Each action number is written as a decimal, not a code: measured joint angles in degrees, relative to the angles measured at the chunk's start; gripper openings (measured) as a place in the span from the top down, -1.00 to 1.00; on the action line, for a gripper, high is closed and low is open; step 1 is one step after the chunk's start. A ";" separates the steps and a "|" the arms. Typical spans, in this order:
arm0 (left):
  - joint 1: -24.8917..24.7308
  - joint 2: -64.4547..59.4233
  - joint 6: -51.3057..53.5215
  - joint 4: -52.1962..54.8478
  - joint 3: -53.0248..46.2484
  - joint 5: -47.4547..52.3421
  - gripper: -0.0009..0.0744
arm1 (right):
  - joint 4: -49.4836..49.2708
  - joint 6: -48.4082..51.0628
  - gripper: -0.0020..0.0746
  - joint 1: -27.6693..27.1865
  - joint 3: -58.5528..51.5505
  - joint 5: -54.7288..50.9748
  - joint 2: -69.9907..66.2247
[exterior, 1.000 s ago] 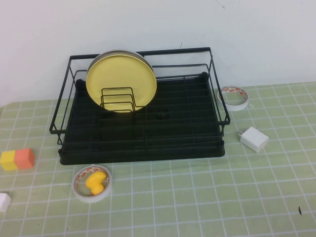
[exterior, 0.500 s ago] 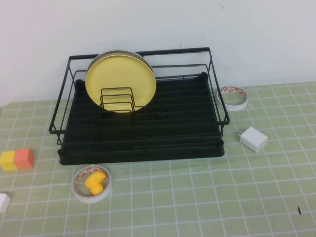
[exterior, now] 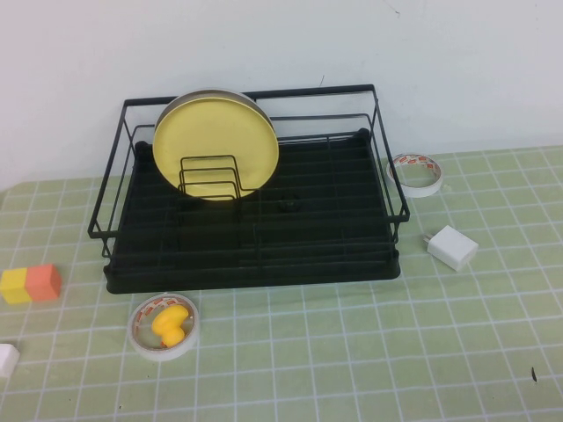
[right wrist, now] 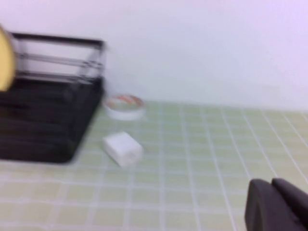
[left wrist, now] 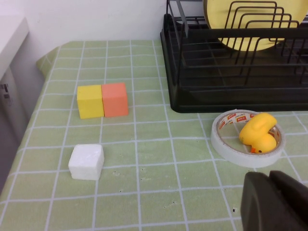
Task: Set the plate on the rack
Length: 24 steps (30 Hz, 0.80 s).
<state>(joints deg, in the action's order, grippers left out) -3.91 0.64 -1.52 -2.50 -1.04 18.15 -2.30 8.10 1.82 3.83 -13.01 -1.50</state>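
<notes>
High view: plate (exterior: 215, 145) upright in rack (exterior: 264, 255), left claw (left wrist: 272, 202) and right claw (right wrist: 276, 204) far off.

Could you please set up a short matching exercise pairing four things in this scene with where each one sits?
Things:
1. plate
2. toy duck
3. white adapter
4. orange cube

Places:
A. inside a tape ring in front of the rack
B. touching the yellow cube, left of the rack
C. upright in the wire loops at the rack's back left
D. on the mat right of the rack

Pairs: 1-C, 2-A, 3-D, 4-B.

The left gripper and right gripper are high up, away from the rack, each shut and empty.
</notes>
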 joint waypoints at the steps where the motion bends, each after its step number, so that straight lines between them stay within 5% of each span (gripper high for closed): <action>1: 0.00 0.00 0.00 0.00 0.00 0.00 0.98 | 0.00 0.28 0.95 -1.01 -2.04 0.55 0.75; 9: 0.00 0.00 0.00 0.00 0.00 0.00 0.98 | 0.36 2.74 0.95 -5.67 -5.19 -5.93 2.19; 24: 0.00 0.00 0.00 0.00 0.00 0.00 0.98 | 0.36 2.29 0.95 -6.06 -4.98 -6.88 2.19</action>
<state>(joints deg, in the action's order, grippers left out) -3.91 0.64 -1.52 -2.50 -1.04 18.15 -1.94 10.39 -4.24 -1.14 -19.89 0.69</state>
